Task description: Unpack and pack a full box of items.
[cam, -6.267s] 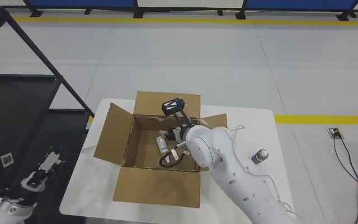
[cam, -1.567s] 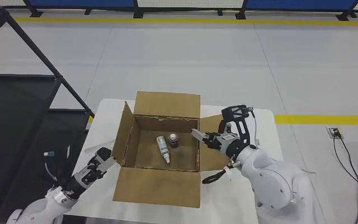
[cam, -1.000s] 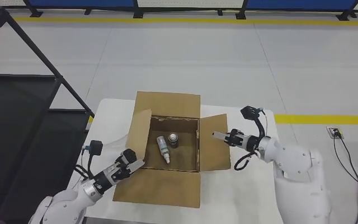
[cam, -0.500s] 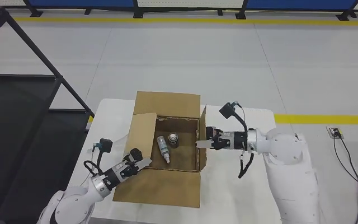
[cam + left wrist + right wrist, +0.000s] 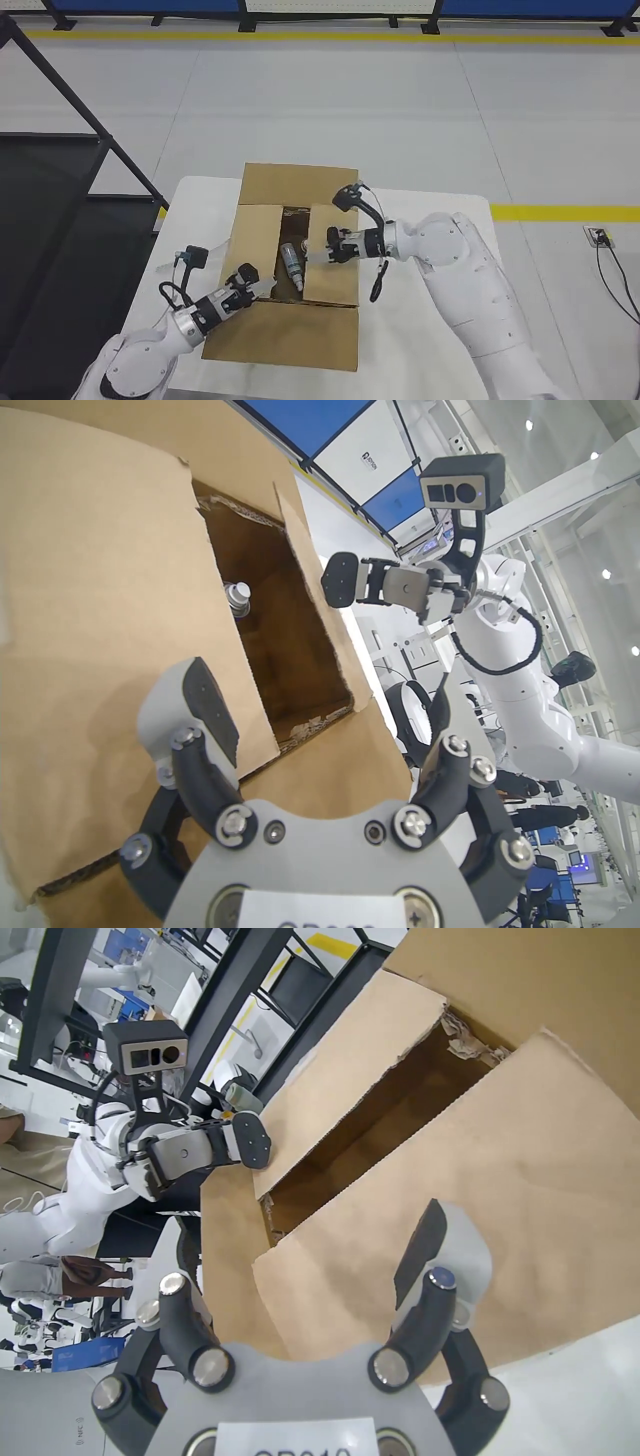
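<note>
The cardboard box [image 5: 280, 335] sits in the middle of the white table [image 5: 205, 203], and it is closing up. Half a second ago the right flap [image 5: 332, 250] stood on edge. Now it lies over the opening, with the right gripper [image 5: 318, 256] on top of it, fingers spread wide and holding nothing. That arm has swung in from the table's right side to above the box. The left flap [image 5: 256, 232] has dropped flatter as well. The left gripper [image 5: 252, 283] rests at its near edge, toward the table's front-left corner, fingers also wide apart and empty. A narrow gap is left between the two flaps, and a bottle [image 5: 291, 262] shows through it, lying on the box floor as before.
</note>
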Motion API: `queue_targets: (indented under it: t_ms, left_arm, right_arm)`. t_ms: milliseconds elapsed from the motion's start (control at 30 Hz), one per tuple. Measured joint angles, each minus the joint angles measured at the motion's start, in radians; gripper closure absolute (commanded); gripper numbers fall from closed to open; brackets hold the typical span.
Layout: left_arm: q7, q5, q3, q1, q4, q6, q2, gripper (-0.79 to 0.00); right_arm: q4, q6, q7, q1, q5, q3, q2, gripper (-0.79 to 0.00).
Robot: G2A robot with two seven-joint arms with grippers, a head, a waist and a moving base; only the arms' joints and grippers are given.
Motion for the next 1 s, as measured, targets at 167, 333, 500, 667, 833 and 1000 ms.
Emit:
queue_targets:
  t_ms: [167, 333, 500, 667, 833, 1000]
  left_arm:
    - [-0.002, 0.004, 0.011, -0.014, 0.015, 0.013, -0.001, -0.785]
    - [0.002, 0.011, 0.024, -0.027, 0.031, 0.027, -0.003, -0.785]
    - [0.004, 0.014, 0.032, -0.034, 0.042, 0.029, -0.004, -0.785]
    - [0.012, 0.01, 0.023, -0.033, 0.036, 0.023, -0.003, -0.785]
    - [0.032, -0.023, -0.041, 0.009, -0.025, -0.013, 0.003, -0.785]
    - [0.021, -0.093, -0.17, 0.095, -0.079, -0.051, 0.017, -0.785]
  right_arm:
    - [0.059, 0.006, -0.032, 0.025, -0.012, -0.037, -0.003, -0.785]
    - [0.092, -0.002, -0.051, 0.042, -0.008, -0.065, -0.004, -0.785]
    - [0.104, -0.013, -0.055, 0.051, 0.005, -0.075, 0.001, -0.785]
    - [0.083, -0.027, -0.071, 0.046, 0.009, -0.071, 0.009, -0.785]
    - [0.015, -0.058, -0.129, 0.018, -0.005, -0.044, 0.025, -0.785]
    - [-0.096, -0.063, -0.279, -0.048, -0.07, 0.0, 0.043, -0.785]
